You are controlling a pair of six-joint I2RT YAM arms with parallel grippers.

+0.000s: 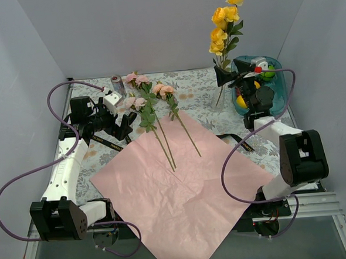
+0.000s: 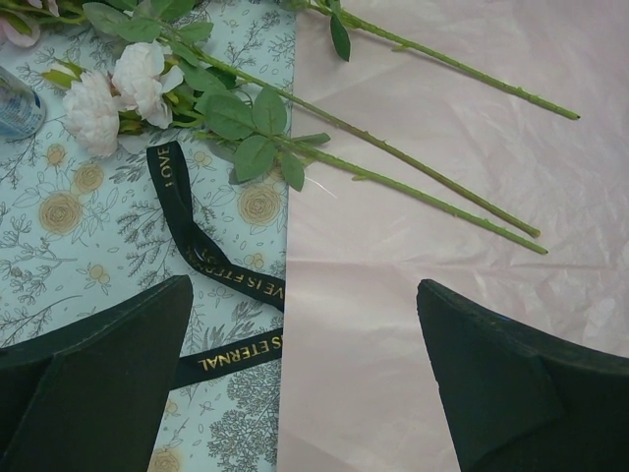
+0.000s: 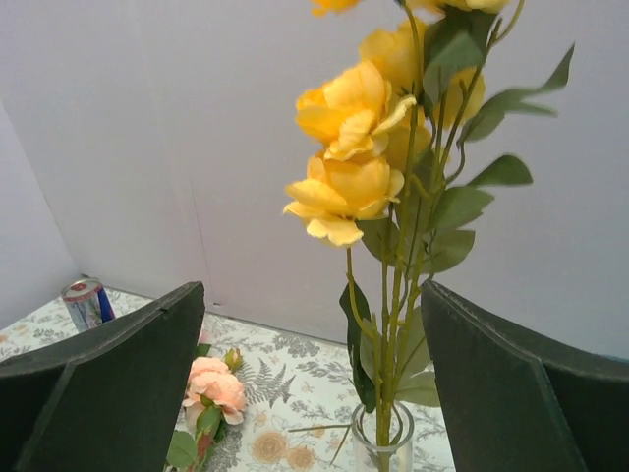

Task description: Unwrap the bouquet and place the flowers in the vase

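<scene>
Now the yellow flowers (image 1: 224, 23) stand upright in the vase (image 1: 219, 98) while the pink flowers (image 1: 161, 127) lie loose on the worktop (image 1: 199, 84)
At the far right, the right fingers (image 3: 108, 383) are spread wide to either side of the yellow stems above the vase rim, touching neither stem nor glass, with the teal tray (image 1: 277, 70) of fruit just behind the arm. The left fingers (image 2: 98, 374) are also wide and hold nothing, hovering over the black ribbon (image 2: 187, 231) and the left edge of the paper sheet (image 1: 183, 193). That sheet lies flat, pink side up. The pink blooms rest on the floral cloth near the silver can (image 1: 118, 84), and their stems reach onto the paper
</scene>
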